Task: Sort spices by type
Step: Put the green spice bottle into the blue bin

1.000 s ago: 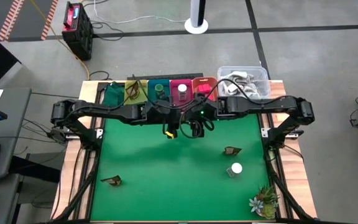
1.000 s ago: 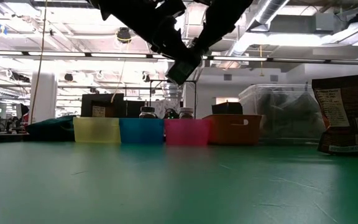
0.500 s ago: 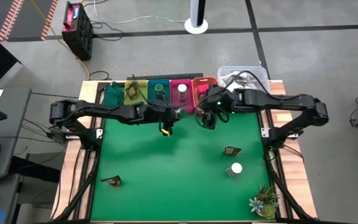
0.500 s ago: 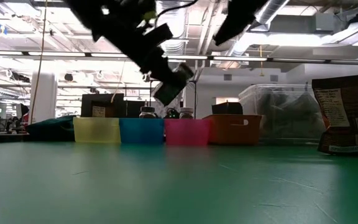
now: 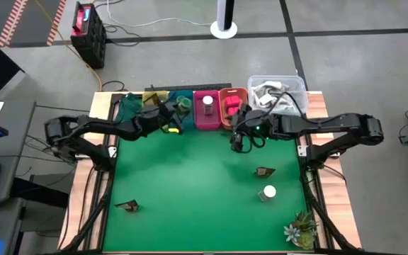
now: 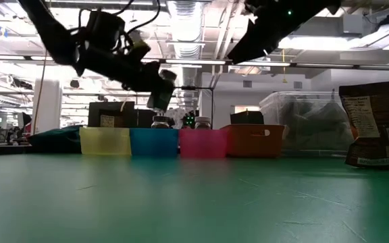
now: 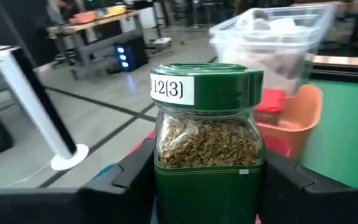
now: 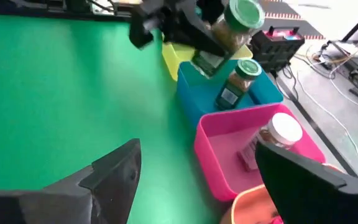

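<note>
A dark green jar (image 7: 207,143) with a green cap hangs above the blue bin (image 6: 152,142) at the table's far edge, with my left gripper (image 6: 155,79) shut on it. Another green jar (image 8: 236,82) stands in that blue bin, and a white-capped jar (image 8: 278,134) stands in the pink bin (image 6: 201,143). Red blocks (image 5: 230,105) lie in the orange bin. Over the table's middle right, my right gripper (image 5: 241,139) hangs open with nothing between its fingers. On the green mat rest two brown packets (image 5: 264,171) (image 5: 127,206) and a white-capped jar (image 5: 268,192). My left gripper pinches the jar's glass body (image 7: 166,168) between its two fingers (image 7: 135,180), one on each side, below the cap. The fingers reach in level from the table's near left. The jar stands about upright, lifted clear above the blue bin.
A dark green bin (image 5: 128,108) and a yellow bin (image 6: 105,140) stand left of the blue one. A clear tub (image 5: 278,91) of grey-white pieces sits at the far right corner. A spiky plant (image 5: 302,228) stands at the near right corner.
My left gripper has carried the green jar from the table's middle toward the far edge and leftward, sinking a little, to above the blue bin. The jar has swung from tilted to about upright. My right gripper has drawn away toward the table's right edge.
</note>
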Robot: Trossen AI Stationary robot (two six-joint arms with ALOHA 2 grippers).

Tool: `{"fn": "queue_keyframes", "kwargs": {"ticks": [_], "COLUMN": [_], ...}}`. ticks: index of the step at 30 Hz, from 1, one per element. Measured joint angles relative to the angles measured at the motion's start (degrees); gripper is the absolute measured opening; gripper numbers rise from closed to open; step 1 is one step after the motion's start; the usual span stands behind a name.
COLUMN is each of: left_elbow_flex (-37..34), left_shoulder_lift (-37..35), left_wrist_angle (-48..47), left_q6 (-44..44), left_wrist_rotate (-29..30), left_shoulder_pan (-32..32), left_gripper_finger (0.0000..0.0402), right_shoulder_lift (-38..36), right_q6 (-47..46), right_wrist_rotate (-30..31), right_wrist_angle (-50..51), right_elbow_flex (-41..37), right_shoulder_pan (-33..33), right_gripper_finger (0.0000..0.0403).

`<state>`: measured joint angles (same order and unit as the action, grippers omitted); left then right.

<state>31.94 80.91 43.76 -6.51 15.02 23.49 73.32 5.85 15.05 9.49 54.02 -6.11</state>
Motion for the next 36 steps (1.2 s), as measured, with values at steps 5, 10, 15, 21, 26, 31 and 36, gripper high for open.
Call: {"fn": "queue_keyframes", "kwargs": {"ticks": [5, 10, 15, 21, 26, 31, 36], "left_elbow_flex": [-3.0, -2.8, -0.9, 1.3, 2.1, 2.0, 2.0], "left_shoulder_lift": [3.0, 8.0, 13.2, 16.9, 18.9, 19.6, 19.6], "left_wrist_angle": [6.4, 10.4, 11.3, 11.4, 11.8, 13.4, 13.1], "left_q6": [0.4, 1.2, 0.3, 0.1, 0.3, -0.3, -0.8], "left_wrist_rotate": [4.3, 7.2, 9.2, 9.3, 4.3, -2.8, -6.0], "left_shoulder_pan": [-0.9, -0.6, 0.4, 1.3, 2.6, 4.5, 5.6], "left_gripper_finger": [0.0198, 0.0200, 0.0202, 0.0203, 0.0203, 0.0203, 0.0204], "right_shoulder_lift": [-0.1, -0.1, -0.1, 0.0, 0.1, 0.1, 0.1], "right_q6": [0.0, 0.6, 1.1, 0.7, 0.6, 0.6, 0.6], "right_wrist_rotate": [0.1, 0.1, 0.1, 0.1, 0.1, 0.1, 0.1], "right_wrist_angle": [-2.4, -5.3, -6.6, -6.5, -6.4, -6.4, -6.2], "right_elbow_flex": [-0.1, -0.1, -0.1, -0.1, -0.1, -0.1, -0.1], "right_shoulder_pan": [0.3, 1.9, 3.6, 4.7, 5.0, 5.3, 5.8], "right_gripper_finger": [0.0340, 0.0340, 0.0340, 0.0340, 0.0340, 0.0340, 0.0340]}}
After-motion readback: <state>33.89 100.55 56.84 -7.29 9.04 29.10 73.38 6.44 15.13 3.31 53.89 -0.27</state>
